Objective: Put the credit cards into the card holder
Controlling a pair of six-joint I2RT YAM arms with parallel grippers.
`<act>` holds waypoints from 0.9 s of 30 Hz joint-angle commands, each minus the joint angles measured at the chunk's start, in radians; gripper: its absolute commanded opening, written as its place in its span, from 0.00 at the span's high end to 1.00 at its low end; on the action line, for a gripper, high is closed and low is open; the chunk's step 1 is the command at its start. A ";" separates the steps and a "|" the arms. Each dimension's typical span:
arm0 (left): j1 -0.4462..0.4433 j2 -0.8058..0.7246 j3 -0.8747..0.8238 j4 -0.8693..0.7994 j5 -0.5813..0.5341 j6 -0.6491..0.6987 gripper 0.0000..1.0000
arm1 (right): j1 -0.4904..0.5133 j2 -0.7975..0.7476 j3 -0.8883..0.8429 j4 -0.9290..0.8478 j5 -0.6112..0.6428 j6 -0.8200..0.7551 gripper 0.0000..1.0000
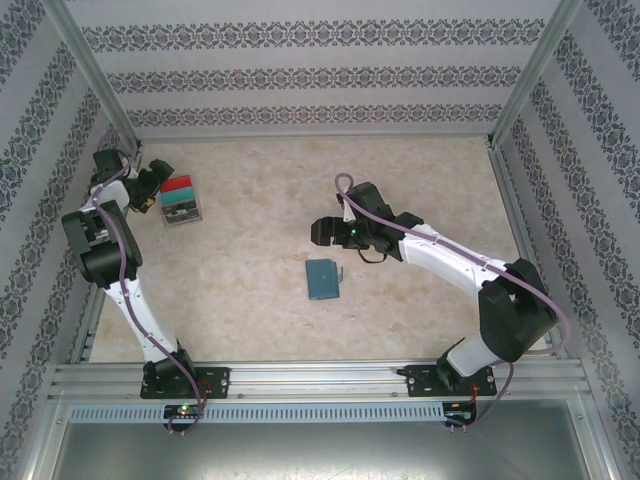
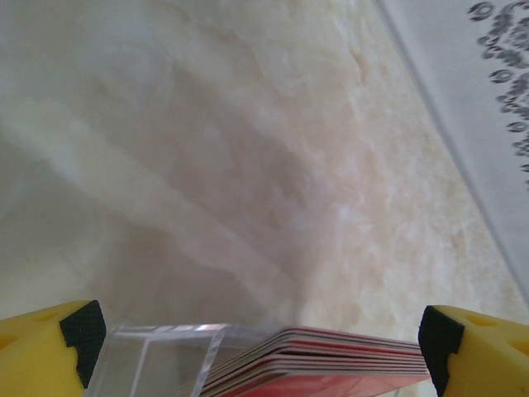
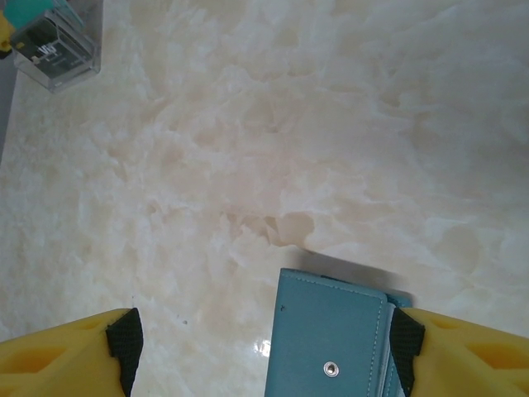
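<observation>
Left wrist view: I see my left gripper (image 2: 260,335) wide open, with the clear box (image 2: 153,356) of credit cards (image 2: 331,357) between its jaws. My right gripper (image 3: 264,343) is open too, and the blue card holder (image 3: 331,339) lies on the table (image 1: 250,300) by its right jaw.

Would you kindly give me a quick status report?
Left gripper open, fingers straddling the credit cards in their clear box. Right gripper open near the card holder, folded shut on the table.

Bottom edge crops credit cards (image 2: 331,364) in clear box (image 2: 157,356), count unclear; card holder (image 3: 331,339) lower end cropped too.
</observation>
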 commanded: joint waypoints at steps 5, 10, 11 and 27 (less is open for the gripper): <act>0.013 0.051 0.006 0.136 0.150 -0.079 0.01 | 0.008 0.035 0.049 -0.026 -0.007 0.018 0.19; 0.007 0.044 -0.051 0.151 0.169 -0.075 0.01 | 0.009 0.044 0.058 -0.025 -0.008 0.018 0.18; 0.003 0.038 -0.063 0.155 0.170 -0.076 0.00 | 0.008 0.047 0.062 -0.027 -0.008 0.017 0.18; -0.192 -0.046 -0.227 0.315 0.165 -0.202 0.01 | -0.007 0.057 0.060 -0.042 0.015 0.014 0.17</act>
